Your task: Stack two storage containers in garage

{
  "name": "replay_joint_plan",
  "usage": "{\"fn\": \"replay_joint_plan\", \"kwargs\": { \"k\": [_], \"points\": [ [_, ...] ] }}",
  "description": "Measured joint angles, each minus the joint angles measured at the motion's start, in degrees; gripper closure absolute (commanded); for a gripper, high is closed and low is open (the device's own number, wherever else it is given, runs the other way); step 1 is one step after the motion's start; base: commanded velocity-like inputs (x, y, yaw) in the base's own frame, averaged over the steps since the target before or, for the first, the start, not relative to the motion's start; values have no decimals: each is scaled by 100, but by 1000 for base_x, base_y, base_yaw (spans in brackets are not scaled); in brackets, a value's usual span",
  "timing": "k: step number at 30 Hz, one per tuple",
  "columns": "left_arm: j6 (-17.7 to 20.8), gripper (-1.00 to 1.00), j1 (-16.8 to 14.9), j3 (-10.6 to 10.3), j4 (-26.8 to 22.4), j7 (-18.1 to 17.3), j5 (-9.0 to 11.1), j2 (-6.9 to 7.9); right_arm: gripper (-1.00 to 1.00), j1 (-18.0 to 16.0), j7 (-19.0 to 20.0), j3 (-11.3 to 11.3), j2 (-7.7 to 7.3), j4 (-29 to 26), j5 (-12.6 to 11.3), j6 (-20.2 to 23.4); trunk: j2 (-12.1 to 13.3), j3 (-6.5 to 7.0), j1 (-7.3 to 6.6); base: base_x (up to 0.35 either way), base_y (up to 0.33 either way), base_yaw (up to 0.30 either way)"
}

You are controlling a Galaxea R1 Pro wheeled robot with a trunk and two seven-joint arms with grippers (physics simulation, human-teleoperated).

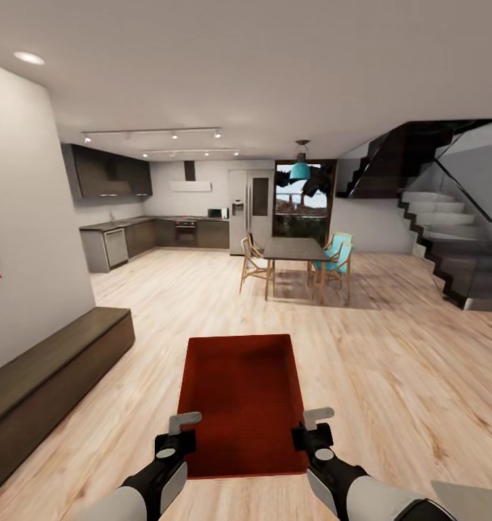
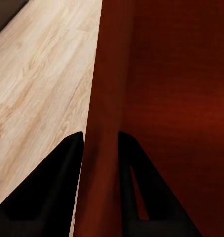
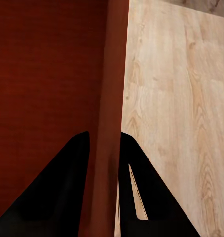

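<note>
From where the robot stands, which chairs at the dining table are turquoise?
The two chairs on the right side of the dining table are turquoise; the chair on its left is bare pale wood.

container (image 1: 242,394) underside hidden | bench (image 1: 43,383) cut by edge | counter items too small

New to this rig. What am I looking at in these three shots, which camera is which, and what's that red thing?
It is a simulated two-armed wheeled robot. The wide picture comes from its head camera, looking over both arms into an open room with a light wood plank floor, a dining table and a staircase. The other two come from cameras by each gripper, looking along the fingers. The red thing is an orange-red rectangular storage bin, open-topped, carried in front. The left gripper clamps its left wall between two dark fingers; the right gripper clamps the right wall the same way.
</note>
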Motion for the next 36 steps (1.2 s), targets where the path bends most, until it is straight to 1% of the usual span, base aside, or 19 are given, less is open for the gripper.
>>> {"fn": "replay_joint_plan", "kwargs": {
  "k": [23, 36],
  "points": [
    [2, 100, 0, 0, 0, 0, 0, 0, 100, 0, 0, -2, 0, 1, 1, 1, 0, 0, 0, 321, 0, -273],
    [1, 100, 1, -1, -1, 1, 1, 1, 100, -1, 1, -1, 1, 1, 2, 2, 0, 0, 0, 321, 0, -28]
  ]
}}
